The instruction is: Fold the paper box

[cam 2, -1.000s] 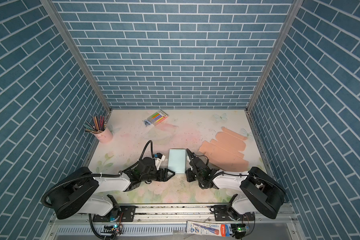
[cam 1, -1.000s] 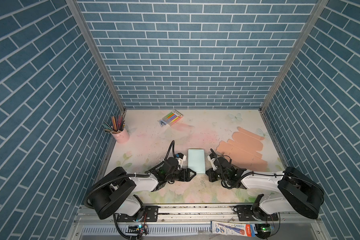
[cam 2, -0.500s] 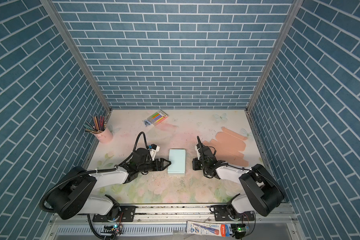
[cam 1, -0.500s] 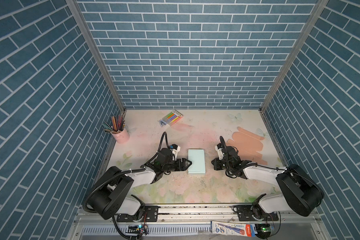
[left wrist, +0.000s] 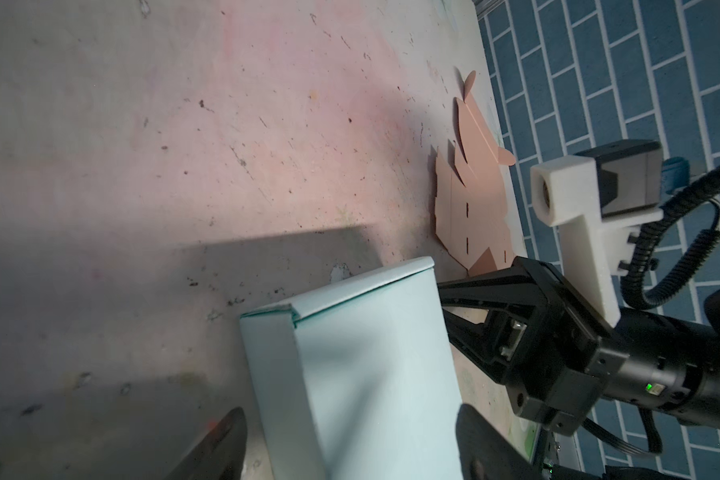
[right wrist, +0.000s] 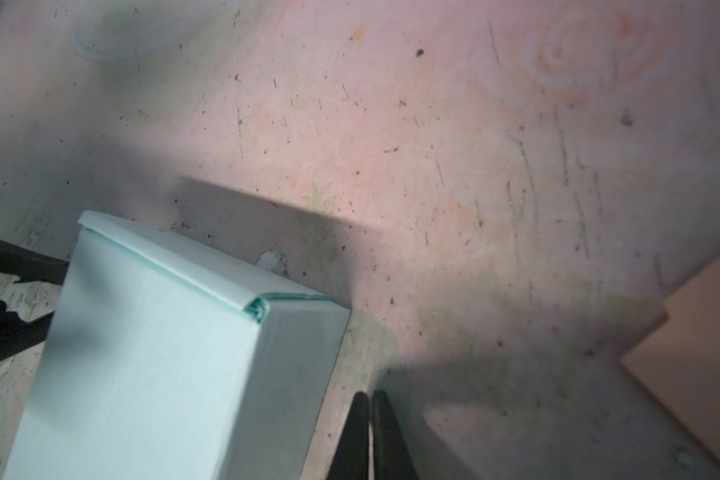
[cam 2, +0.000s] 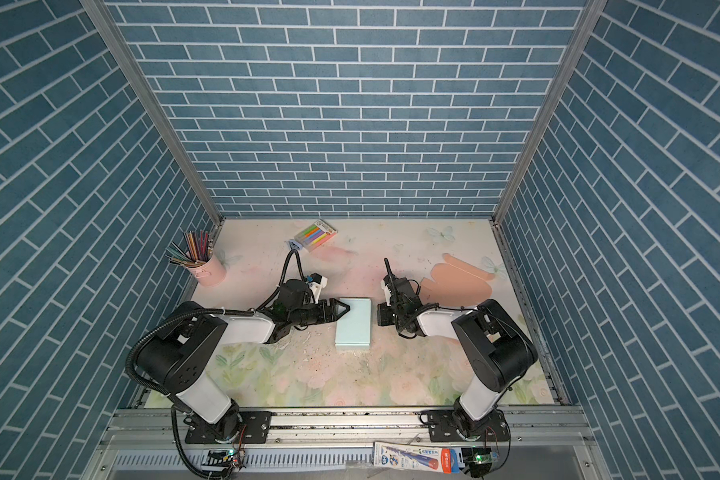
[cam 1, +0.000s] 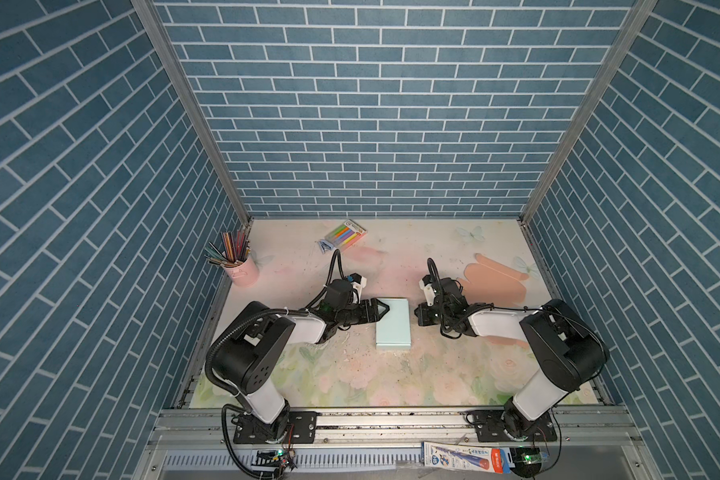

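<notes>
Blue brick walls (cam 1: 374,104) close in your floral table (cam 1: 350,374) on three sides, and one pale blue paper box (cam 1: 393,322) lies folded shut at its centre.

Your left claw (cam 1: 382,309) sits at the box's 9 o'clock, spread wide with the box's edge between its fingers; you cannot tell whether they touch it. Your right claw (cam 1: 418,319), at 3 o'clock, is clenched on nothing, just beside the box's side wall. Count one flat peach cutout (cam 1: 497,280) at 2 o'clock, one pink cup of pencils (cam 1: 242,272) at 10 o'clock and one marker pack (cam 1: 345,233) at 11 o'clock. The table's surface is scuffed and speckled.
</notes>
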`<state>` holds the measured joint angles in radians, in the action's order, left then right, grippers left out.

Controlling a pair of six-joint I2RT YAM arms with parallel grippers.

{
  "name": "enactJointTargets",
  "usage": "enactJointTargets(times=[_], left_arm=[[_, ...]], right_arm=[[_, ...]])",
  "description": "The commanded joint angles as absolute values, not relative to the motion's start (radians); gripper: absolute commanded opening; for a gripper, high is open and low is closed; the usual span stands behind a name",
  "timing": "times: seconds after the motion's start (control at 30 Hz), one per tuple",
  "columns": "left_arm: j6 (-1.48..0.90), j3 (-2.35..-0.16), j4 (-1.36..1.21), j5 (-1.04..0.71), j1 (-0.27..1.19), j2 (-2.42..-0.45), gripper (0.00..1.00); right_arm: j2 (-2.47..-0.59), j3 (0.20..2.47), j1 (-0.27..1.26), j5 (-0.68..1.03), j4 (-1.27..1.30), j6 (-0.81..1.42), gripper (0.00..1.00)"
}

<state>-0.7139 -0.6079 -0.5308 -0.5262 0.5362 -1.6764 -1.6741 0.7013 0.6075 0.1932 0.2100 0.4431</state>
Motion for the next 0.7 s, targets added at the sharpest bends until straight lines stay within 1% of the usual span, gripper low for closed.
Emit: enactJointTargets(times=[0.0, 0.2, 0.4, 0.67], left_arm=[[-0.738, -0.624, -0.596, -0.551, 0.535, -1.693, 0.79], [-0.742, -0.651, -0.616, -0.565, 0.553, -1.731, 0.76], [-0.753, -0.678, -0.632, -0.571, 0.572, -1.768, 0.75], [-0.762, -0.68, -0.645, -0.577, 0.588, -1.78, 0.74]], right_arm=[[-1.708, 0.731, 0.604, 0.218, 0.223, 0.414, 0.08], [-1.752, 0.757, 0.61, 0.25, 0.248, 0.43, 0.08], [-1.779, 0.778, 0.66, 0.266, 0.264, 0.448, 0.07], [-1.738, 0.741, 0.723, 0.31, 0.326, 0.494, 0.06]])
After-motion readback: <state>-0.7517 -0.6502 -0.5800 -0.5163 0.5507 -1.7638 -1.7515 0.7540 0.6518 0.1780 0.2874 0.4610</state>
